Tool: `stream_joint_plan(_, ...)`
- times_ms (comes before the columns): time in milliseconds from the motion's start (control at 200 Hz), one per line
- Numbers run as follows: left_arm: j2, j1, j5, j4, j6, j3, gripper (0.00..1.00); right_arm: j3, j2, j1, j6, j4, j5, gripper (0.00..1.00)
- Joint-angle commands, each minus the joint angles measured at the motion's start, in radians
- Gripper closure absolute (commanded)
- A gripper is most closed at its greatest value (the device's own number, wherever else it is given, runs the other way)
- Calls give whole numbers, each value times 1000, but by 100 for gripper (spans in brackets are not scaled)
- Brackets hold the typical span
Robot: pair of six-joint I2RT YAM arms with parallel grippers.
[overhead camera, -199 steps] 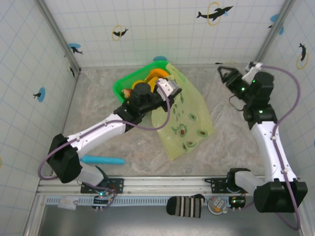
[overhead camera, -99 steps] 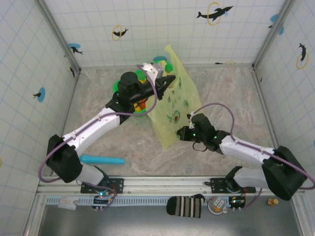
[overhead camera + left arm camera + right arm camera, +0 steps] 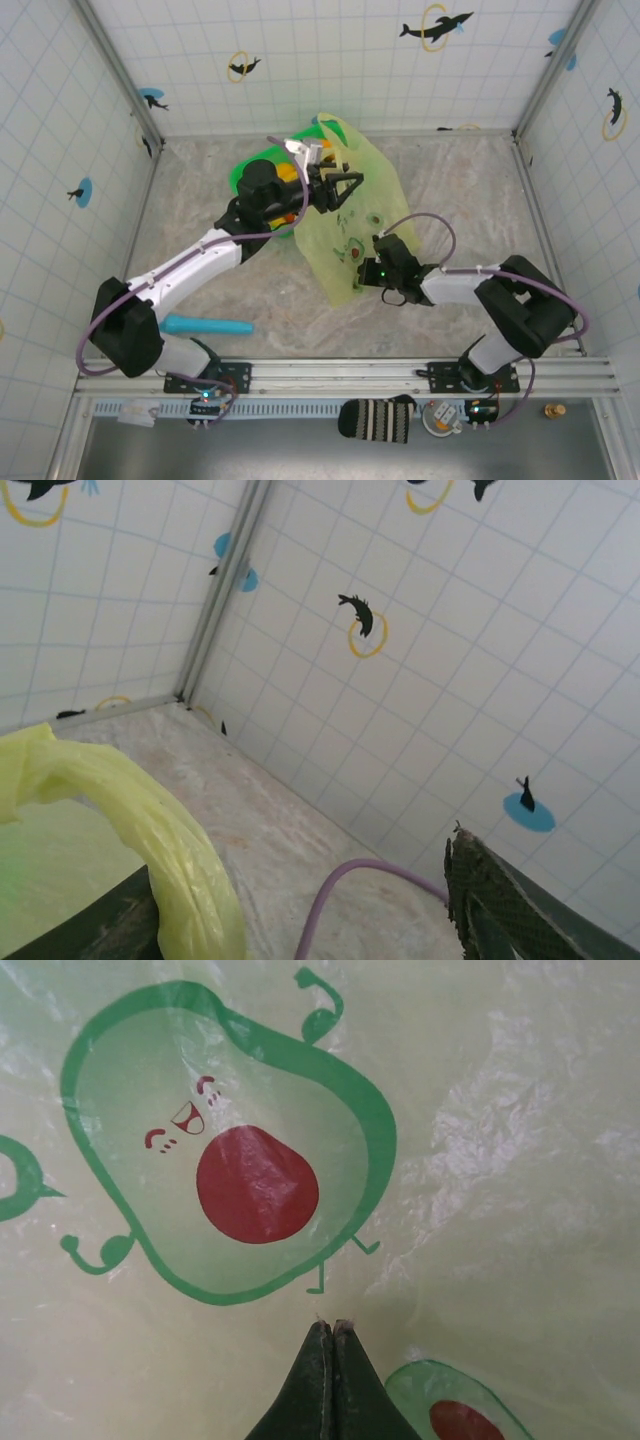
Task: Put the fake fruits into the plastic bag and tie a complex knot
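Note:
The plastic bag (image 3: 375, 215), pale yellow-green with avocado prints, is raised at its top and slopes down to the table. My left gripper (image 3: 338, 188) is open at the bag's top. In the left wrist view a bunched handle loop (image 3: 160, 825) drapes over the left finger, and the other finger (image 3: 490, 900) stands well apart. My right gripper (image 3: 363, 268) is shut, with its tips (image 3: 331, 1326) against the bag's film (image 3: 480, 1160) beside an avocado print; no fold shows between them. Orange and yellow fake fruits (image 3: 289, 171) lie in the green tray behind my left wrist.
The bright green tray (image 3: 240, 175) sits at the back left, partly under my left arm. A teal-blue stick (image 3: 207, 325) lies near the front left. Tiled walls close in the table on three sides. The right arm's purple cable (image 3: 425, 222) arches over the bag's right side.
My right arm swung in from the far right corner to the bag's lower part and shut. My left gripper lifted the bag's top, then opened.

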Motion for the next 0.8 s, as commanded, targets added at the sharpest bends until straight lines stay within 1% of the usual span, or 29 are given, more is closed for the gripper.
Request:
stream_joint_plan(0, 17, 9, -9, 85, -161, 31, 31, -15, 24, 15, 7, 59, 52, 100)
stream_joint_plan(75, 37, 25, -37, 90, -252, 50, 30, -15, 31, 21, 2, 54, 66, 100)
stream_joint_plan(155, 56, 71, -63, 118, -405, 52, 31, -23, 32, 28, -9, 52, 83, 100)
stream_joint_plan(225, 77, 109, -55, 129, -535, 64, 32, -31, 32, 33, -18, 51, 95, 100)
stream_joint_plan(320, 106, 127, -22, 134, -627, 92, 33, -39, 34, 40, -28, 48, 109, 100)
stream_joint_plan(375, 115, 130, -19, 140, -656, 104, 32, -42, 37, 42, -33, 45, 118, 100)
stream_joint_plan(460, 118, 136, -46, 141, -694, 109, 30, -47, 44, 46, -38, 47, 130, 100)
stream_joint_plan(586, 115, 155, -100, 122, -697, 114, 26, -50, 60, 52, -41, 51, 136, 100)
stream_joint_plan(716, 141, 164, -98, 115, -709, 151, 23, -51, 74, 67, -48, 54, 150, 100)
stream_joint_plan(796, 151, 164, -118, 102, -717, 160, 23, -54, 80, 75, -48, 53, 160, 100)
